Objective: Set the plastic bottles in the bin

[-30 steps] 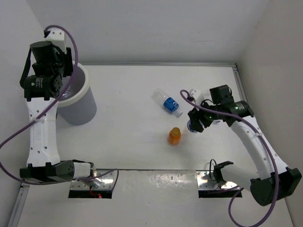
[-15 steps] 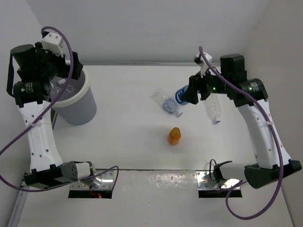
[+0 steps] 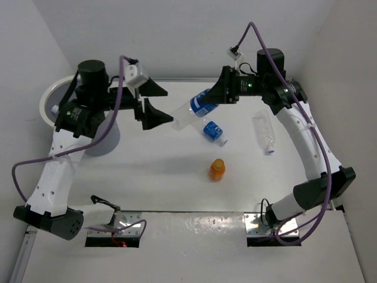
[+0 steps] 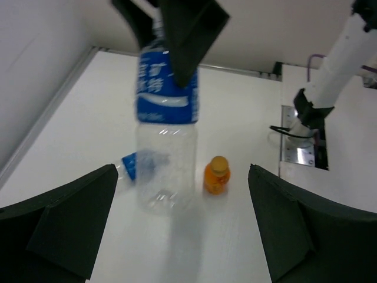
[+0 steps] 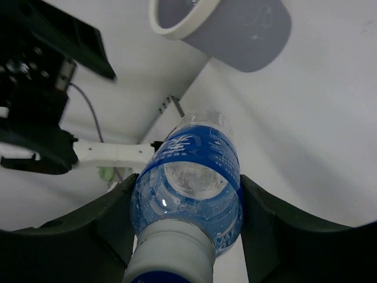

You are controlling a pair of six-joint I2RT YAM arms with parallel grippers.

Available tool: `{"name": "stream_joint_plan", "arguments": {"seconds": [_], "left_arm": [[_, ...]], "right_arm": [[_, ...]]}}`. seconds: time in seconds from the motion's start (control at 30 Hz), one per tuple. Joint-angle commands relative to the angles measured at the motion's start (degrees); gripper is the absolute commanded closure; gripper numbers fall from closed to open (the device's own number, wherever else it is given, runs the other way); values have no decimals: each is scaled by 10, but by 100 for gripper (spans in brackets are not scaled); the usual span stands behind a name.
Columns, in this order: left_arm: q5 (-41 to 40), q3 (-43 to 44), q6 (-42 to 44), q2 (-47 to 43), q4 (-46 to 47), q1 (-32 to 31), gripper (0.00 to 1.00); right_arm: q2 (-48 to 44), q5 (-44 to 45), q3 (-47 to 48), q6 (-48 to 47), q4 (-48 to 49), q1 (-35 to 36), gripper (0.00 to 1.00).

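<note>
My right gripper (image 3: 217, 94) is shut on the cap end of a clear plastic bottle with a blue label (image 3: 194, 109) and holds it in the air over the table's far middle. The same bottle (image 5: 188, 177) fills the right wrist view. My left gripper (image 3: 168, 106) stands open just left of the bottle's base. In the left wrist view the bottle (image 4: 166, 130) hangs ahead of the wide black fingers (image 4: 65, 224), untouched. The grey bin (image 3: 107, 138) with a white rim (image 3: 46, 100) stands at the far left, partly hidden by my left arm.
A second blue-label bottle (image 3: 212, 131) lies mid-table, a clear bottle (image 3: 265, 134) lies to the right, and a short orange bottle (image 3: 217, 169) stands nearer the front. White walls close in the left, back and right sides. The bin (image 5: 247, 35) shows beyond the held bottle.
My right arm lifted the blue-label bottle off the table and swung it left. My left arm came away from over the bin toward the bottle, and its gripper opened.
</note>
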Motion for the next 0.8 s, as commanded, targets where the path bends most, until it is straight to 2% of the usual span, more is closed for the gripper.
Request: {"name": "stream_joint_plan", "arguments": {"seconds": [0.0, 0.03, 0.13, 0.23, 0.37, 0.47, 0.67, 0.77], "left_arm": [[-37, -8, 9, 4, 22, -80, 0], [-48, -13, 16, 10, 22, -112, 0], [-70, -18, 22, 24, 13, -147, 0], [-141, -18, 47, 39, 2, -179, 0], [-265, -24, 40, 45, 25, -192, 0], [-319, -24, 35, 51, 37, -192, 0], [-396, -34, 43, 51, 42, -217, 0], [-389, -39, 57, 51, 42, -217, 3]], "right_arm": [[9, -42, 47, 80, 82, 33, 100], [11, -41, 54, 86, 84, 38, 100], [18, -36, 58, 85, 86, 49, 100], [15, -39, 57, 88, 91, 55, 100], [-3, -43, 32, 95, 100, 61, 100], [-15, -48, 17, 100, 103, 60, 100], [-25, -60, 1, 115, 117, 60, 100], [-23, -61, -3, 111, 115, 61, 100]]}}
